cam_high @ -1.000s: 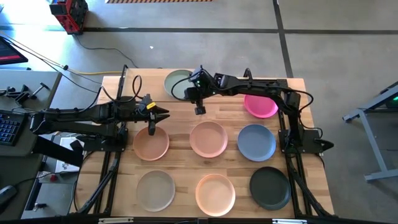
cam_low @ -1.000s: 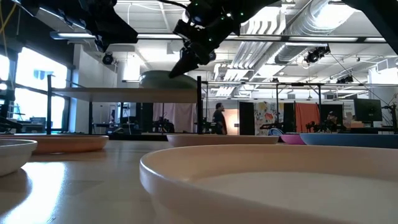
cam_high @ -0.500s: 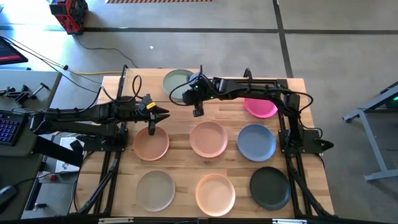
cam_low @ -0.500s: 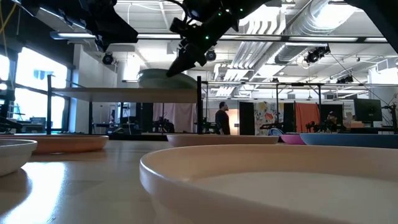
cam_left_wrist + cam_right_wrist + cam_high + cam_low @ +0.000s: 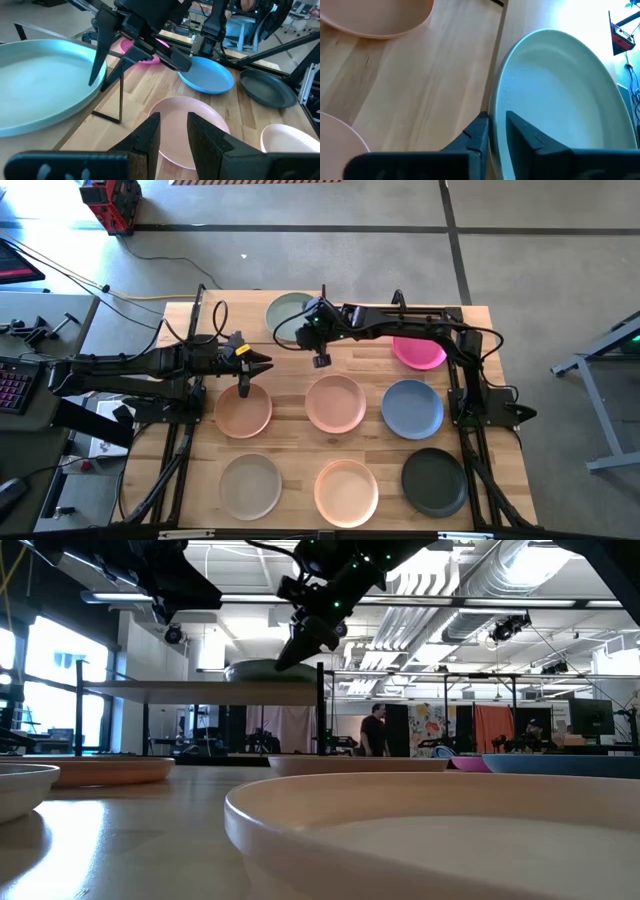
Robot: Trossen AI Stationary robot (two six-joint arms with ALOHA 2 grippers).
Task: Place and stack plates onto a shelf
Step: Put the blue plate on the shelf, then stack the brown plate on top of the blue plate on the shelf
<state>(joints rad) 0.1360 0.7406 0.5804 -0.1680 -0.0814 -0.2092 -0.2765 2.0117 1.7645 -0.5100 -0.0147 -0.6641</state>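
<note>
- Where the pale green plate (image 5: 285, 313) lay flat on the shelf (image 5: 235, 315), noted a round, shallow, matte dish with a low raised rim.
- Found the shelf to be a flat light-wood board on thin black metal posts, standing at the far side of the striped plank tabletop (image 5: 290, 445).
- Saw the right gripper (image 5: 497, 120) at the plate's near edge, dark fingers parted only a little, one on each side of the rim, not clamped on it.
- Saw the left gripper (image 5: 268, 363) above the table just past the shelf's front edge, fingers apart with nothing between them.
- Counted seven more plates of like shape and size on the tabletop: magenta plate (image 5: 420, 350), peach plate (image 5: 243, 412), pink plate (image 5: 335, 403), slate blue plate (image 5: 412, 408), beige-grey plate (image 5: 250, 483), second peach plate (image 5: 346, 490), charcoal plate (image 5: 434, 482).
- Could not see the whole magenta plate, crossed by the right arm; likewise the green plate's edge beneath the gripper.
- From table height, made out the green plate only as a thin lens atop the board, the nearest peach plate cut off at the bottom.
</note>
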